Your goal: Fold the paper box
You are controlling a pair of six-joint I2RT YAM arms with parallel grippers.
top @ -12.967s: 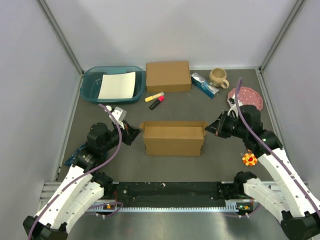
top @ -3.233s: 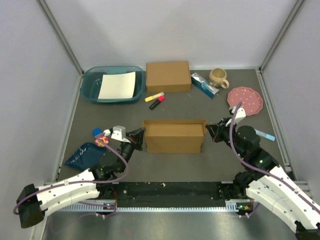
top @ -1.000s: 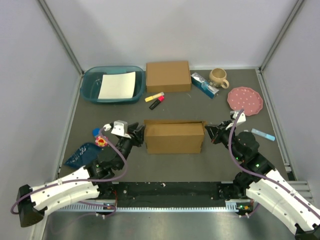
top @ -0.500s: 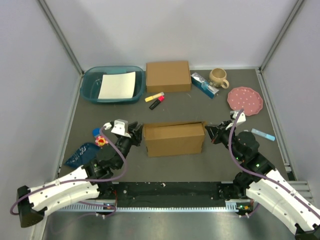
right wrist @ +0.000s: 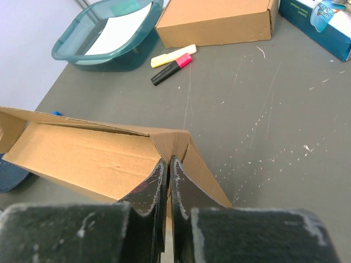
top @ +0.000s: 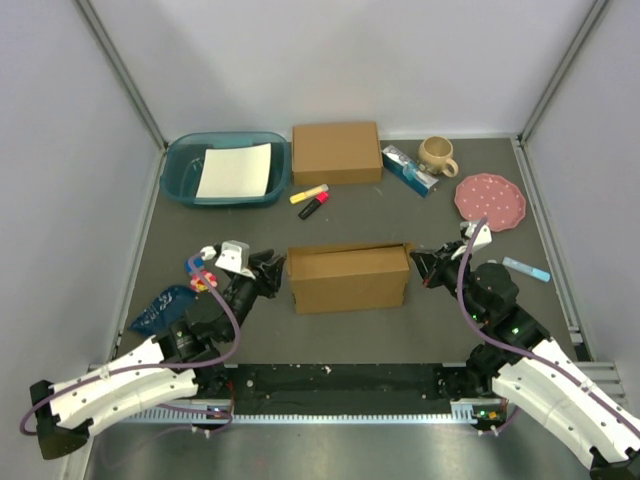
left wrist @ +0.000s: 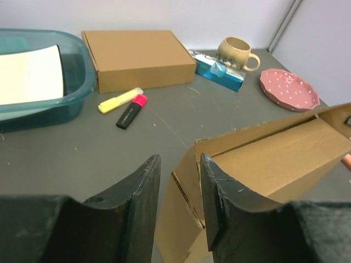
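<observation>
The paper box (top: 347,278) is being flanked at its ends by the left gripper (top: 272,272) and the right gripper (top: 418,268). Behind it, a closed box (top: 336,152) is being fronted by two markers (top: 308,193) and flanked by a basin (top: 180,170) holding a sheet (top: 235,171), left, and a carton (top: 409,169), mug (top: 437,154) and plate (top: 490,200), right.

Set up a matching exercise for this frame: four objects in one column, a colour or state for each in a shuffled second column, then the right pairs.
Column one:
1. mug
2. plate
3. tub
4. paper box

Column two:
A. holds a white sheet
B. plain brown cardboard
C. pink with white dots
D. beige, beside a blue carton

Pairs: 1-D, 2-C, 3-A, 4-B
</observation>
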